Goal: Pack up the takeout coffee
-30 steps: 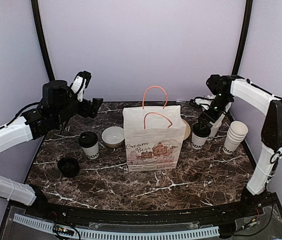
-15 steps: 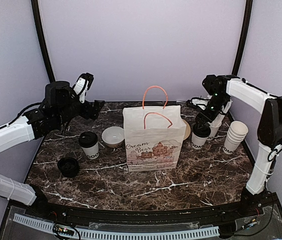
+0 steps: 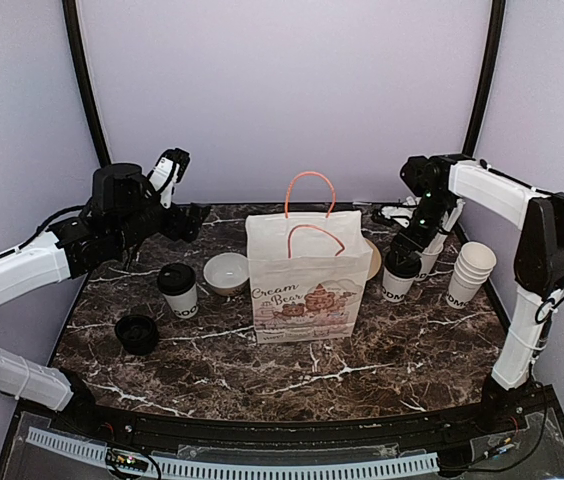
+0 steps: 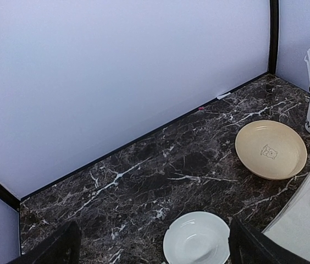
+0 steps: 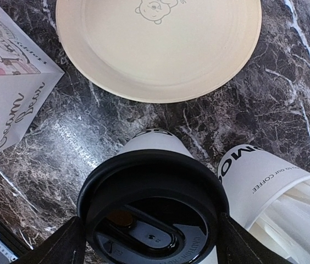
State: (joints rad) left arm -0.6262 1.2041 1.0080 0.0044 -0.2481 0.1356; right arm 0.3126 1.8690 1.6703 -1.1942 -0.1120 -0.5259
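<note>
One takeout coffee (image 3: 178, 290), white with a black lid, stands left of the paper bag (image 3: 307, 275). The other takeout coffee (image 3: 398, 274) stands right of the bag. My right gripper (image 3: 405, 250) is down over it. In the right wrist view its black lid (image 5: 154, 214) fills the gap, and the fingers are on either side of the rim, closing but not yet shut on it. The cup rests on the table. My left gripper (image 3: 192, 218) hovers open at the back left, above the white bowl (image 4: 196, 239), holding nothing.
A beige plate (image 5: 160, 44) lies behind the bag. A white cup of sticks (image 5: 265, 181) stands right beside the right-hand coffee. A stack of lidless cups (image 3: 470, 272) is at the far right. A small black cup (image 3: 137, 333) sits front left.
My right gripper has shifted slightly left and down over the lidded cup, and its fingers are closing in on the lid. The left arm drifted a little lower.
</note>
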